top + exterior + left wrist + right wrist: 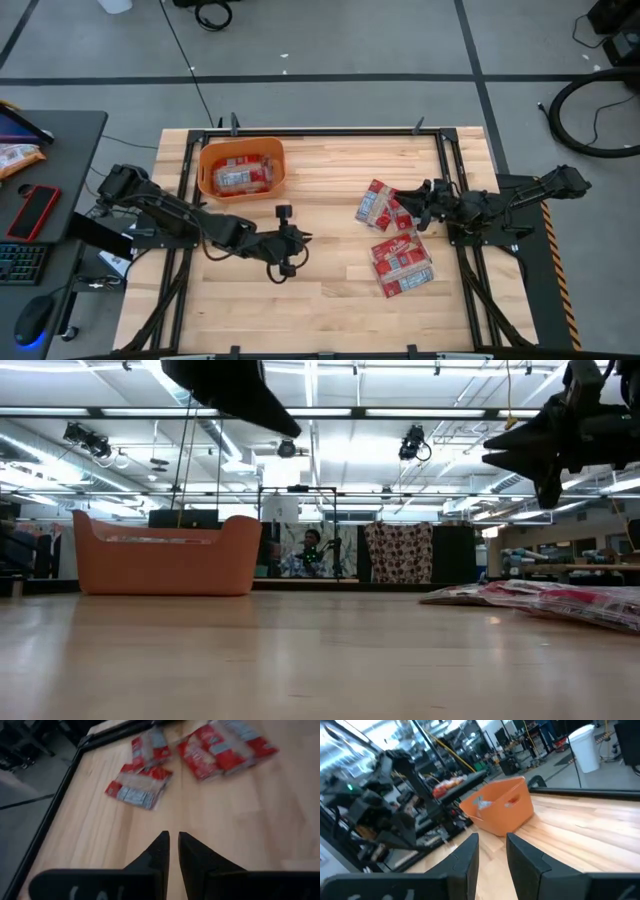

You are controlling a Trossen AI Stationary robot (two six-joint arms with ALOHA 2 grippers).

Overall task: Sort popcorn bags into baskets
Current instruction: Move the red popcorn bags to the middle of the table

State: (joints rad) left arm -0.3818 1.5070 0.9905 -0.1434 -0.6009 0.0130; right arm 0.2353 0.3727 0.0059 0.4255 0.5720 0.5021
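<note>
Left gripper [300,243], fingers nearly pressed together, hovers mid-table; right gripper [415,196], slightly parted, empty above popcorn bags [385,208]

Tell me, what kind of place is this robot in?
Probably a robotics lab or workshop. Rows of ceiling lights hang over a big open room, cables lie on the grey floor, and a desk with a keyboard stands beside the wooden table.

The orange basket [241,168] sits in the upper left of the high view, with red popcorn bags [240,176] lying inside. More red bags with white labels [401,262] lie flat on the right side, some overlapping in loose piles.
</note>
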